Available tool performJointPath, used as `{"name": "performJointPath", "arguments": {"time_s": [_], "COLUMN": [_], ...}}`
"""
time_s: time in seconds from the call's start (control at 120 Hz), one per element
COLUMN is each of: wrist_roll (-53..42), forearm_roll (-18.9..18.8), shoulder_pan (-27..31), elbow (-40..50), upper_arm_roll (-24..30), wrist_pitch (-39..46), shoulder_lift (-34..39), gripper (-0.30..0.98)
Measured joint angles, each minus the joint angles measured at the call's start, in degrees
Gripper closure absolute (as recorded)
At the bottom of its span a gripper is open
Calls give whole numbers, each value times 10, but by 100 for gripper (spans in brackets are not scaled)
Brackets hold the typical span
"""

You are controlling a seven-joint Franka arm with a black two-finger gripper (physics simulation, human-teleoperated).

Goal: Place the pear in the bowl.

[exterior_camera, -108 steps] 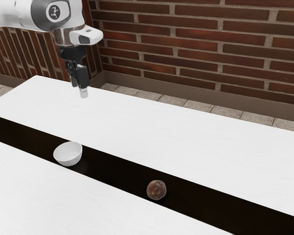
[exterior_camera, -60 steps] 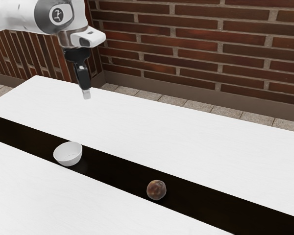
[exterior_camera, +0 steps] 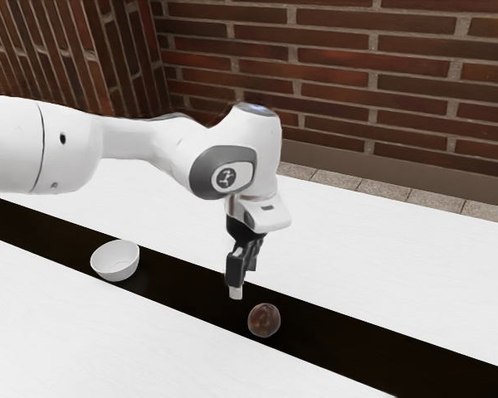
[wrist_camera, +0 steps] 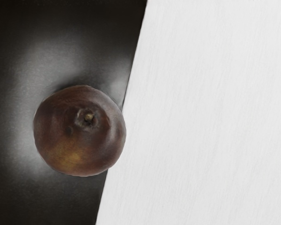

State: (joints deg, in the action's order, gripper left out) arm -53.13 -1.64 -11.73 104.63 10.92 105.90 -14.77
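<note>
On the dark strip (exterior_camera: 183,286), pear (exterior_camera: 264,320) stem-up, long axis roughly upright, near the spread hand (exterior_camera: 243,283).

Patio-type spot, home or otherwise unclear, indoors vs. outdoors ditto. Red-brown brick wall w/ pale mortar (exterior_camera: 332,50) at 1 o'clock, upright-set brown bricks (exterior_camera: 33,66) at 10, greyish stone paving (exterior_camera: 386,188) approx. 3, white table w/ black stripe (exterior_camera: 191,365) at 6.
</note>
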Motion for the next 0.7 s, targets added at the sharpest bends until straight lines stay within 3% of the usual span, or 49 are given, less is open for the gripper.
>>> {"name": "performJointPath", "arguments": {"time_s": [0.15, 0.267, 0.7], "wrist_roll": [-26, -39, -46], "forearm_roll": [-22, -1, 11], "shoulder_pan": [-4, 0, 20], "elbow": [16, 18, 39], "upper_arm_roll": [26, 28, 24], "wrist_pitch": [92, 133, 178], "shoulder_lift": [-41, -62, -94], "gripper": [0, 0, 0]}}
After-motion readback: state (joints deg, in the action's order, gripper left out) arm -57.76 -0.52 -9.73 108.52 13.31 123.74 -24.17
